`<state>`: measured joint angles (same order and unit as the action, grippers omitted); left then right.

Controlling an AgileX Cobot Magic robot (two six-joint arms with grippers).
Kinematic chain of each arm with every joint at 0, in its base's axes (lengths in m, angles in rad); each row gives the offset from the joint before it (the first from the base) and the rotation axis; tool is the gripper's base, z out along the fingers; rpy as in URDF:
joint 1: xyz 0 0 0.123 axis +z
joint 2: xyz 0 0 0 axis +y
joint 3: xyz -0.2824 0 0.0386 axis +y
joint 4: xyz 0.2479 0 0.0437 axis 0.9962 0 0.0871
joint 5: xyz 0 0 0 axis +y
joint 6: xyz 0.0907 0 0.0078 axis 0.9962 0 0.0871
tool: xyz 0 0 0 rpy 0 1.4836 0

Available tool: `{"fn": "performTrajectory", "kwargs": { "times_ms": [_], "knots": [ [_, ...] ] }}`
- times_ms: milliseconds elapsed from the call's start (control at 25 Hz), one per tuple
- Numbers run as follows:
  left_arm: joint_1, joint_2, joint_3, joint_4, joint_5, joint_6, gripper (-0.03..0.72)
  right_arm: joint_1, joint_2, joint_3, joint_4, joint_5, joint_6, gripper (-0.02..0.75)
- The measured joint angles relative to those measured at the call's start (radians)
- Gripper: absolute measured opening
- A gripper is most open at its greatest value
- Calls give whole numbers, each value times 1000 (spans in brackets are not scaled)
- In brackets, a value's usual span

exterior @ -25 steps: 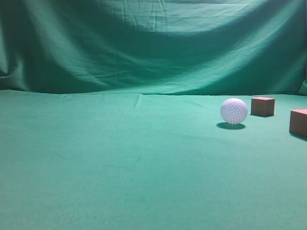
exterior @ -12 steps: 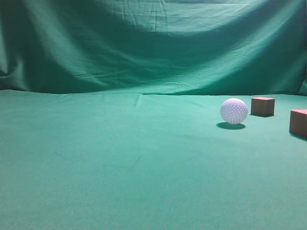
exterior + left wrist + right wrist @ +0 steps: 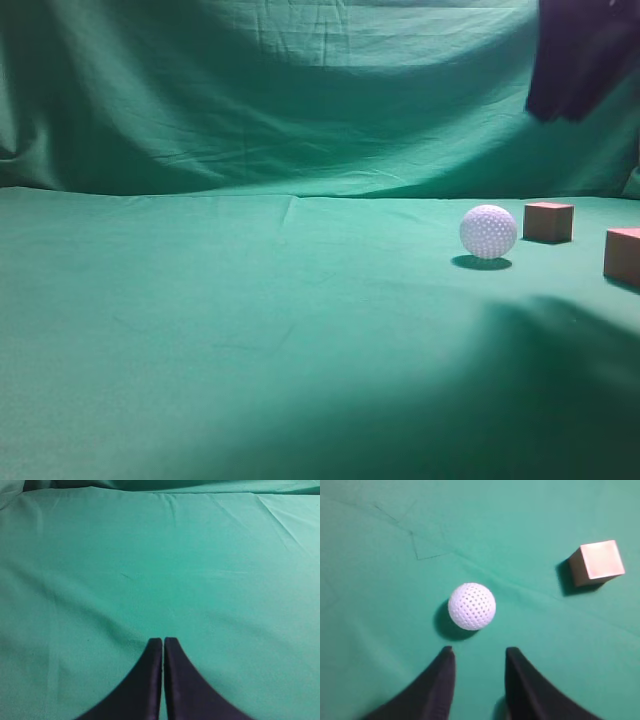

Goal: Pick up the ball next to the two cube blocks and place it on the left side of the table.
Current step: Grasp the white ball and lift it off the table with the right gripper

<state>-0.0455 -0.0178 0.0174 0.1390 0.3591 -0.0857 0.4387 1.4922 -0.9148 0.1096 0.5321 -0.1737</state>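
The white dimpled ball (image 3: 488, 231) rests on the green table (image 3: 250, 330) at the right. One reddish-brown cube (image 3: 548, 221) stands just right of it and behind; the other cube (image 3: 622, 255) sits at the right edge. In the right wrist view the ball (image 3: 471, 606) lies just ahead of my open, empty right gripper (image 3: 480, 652), with one cube (image 3: 596, 562) to the upper right. The right arm (image 3: 580, 55) shows dark at the top right, high above the cubes. My left gripper (image 3: 163, 641) is shut and empty above bare cloth.
A draped green backdrop (image 3: 300, 100) closes off the far side of the table. A broad shadow (image 3: 540, 390) falls on the cloth at the lower right. Bare cloth stretches across the left and middle of the table.
The right arm has come into the exterior view at the top right, and its shadow now covers the lower right cloth. The ball and cubes have not moved.
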Motion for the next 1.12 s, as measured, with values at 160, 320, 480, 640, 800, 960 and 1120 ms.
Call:
{"fn": "performTrajectory", "kwargs": {
  "times_ms": [160, 320, 480, 640, 800, 960, 1120],
  "knots": [
    [0, 0, 0, 0, 0, 0, 0, 19, 85, -30, 19, -21, -2, 467],
    [0, 0, 0, 0, 0, 0, 0, 19, 174, -86, 48, -23, -2, 557],
    [0, 0, 0, 0, 0, 0, 0, 19, 261, -149, 52, -22, -2, 557],
    [0, 0, 0, 0, 0, 0, 0, 19, 331, -187, 52, -20, -2, 557],
    [0, 0, 0, 0, 0, 0, 0, 19, 371, -200, 52, -18, -2, 517],
    [0, 0, 0, 0, 0, 0, 0, 19, 381, -201, 36, -18, -4, 322],
    [0, 0, 0, 0, 0, 0, 0, 19, 381, -242, 21, 8, -4, 313]
  ]
}}
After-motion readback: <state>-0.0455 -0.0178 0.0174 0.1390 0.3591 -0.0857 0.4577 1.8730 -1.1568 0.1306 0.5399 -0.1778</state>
